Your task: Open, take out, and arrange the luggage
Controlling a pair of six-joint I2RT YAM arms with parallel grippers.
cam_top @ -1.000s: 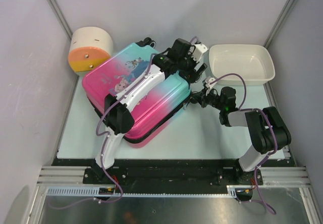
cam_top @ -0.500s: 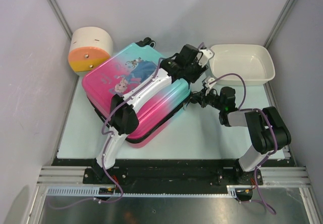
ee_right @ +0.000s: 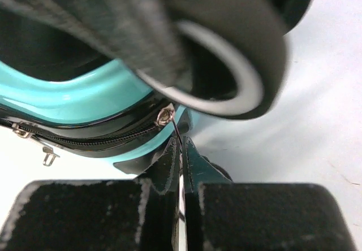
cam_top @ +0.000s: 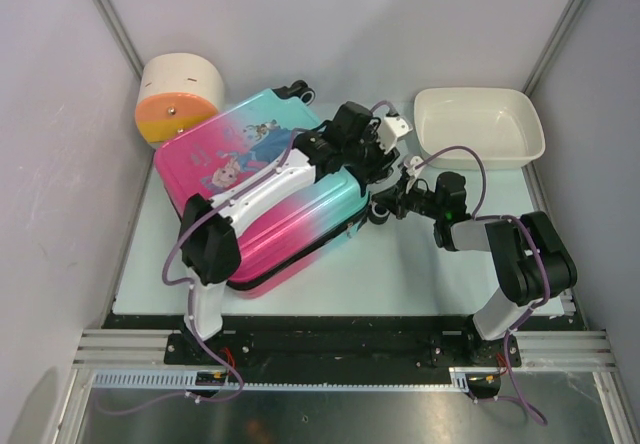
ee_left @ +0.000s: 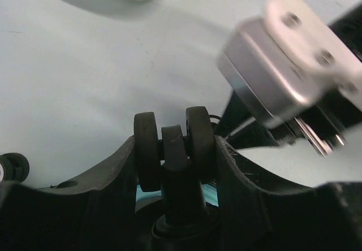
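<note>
At 10 o'clock on the desk: cream-and-orange drawer box, not involved. Just beside it, toward centre: luggage, lying flat, shell shut, long axis roughly 8 to 2 o'clock. Has slid and swung toward 9 o'clock over the last second, exposing the far wheels at 12. Reads as dragged by the left arm.

At the case's 3 o'clock corner: left gripper, fingers gone from wide to about half, straddling a twin caster wheel and looking snug on both sides. Just past it: right gripper, fingers fully pinched on the zip pull. Zip left of the slider closed.

At 2 o'clock: white basin, untouched.

Implication: opening step only, nothing out yet. Probably hauling the case by the wheel against the pinned pull to run the zip. Risk of the thin pull slipping out.
</note>
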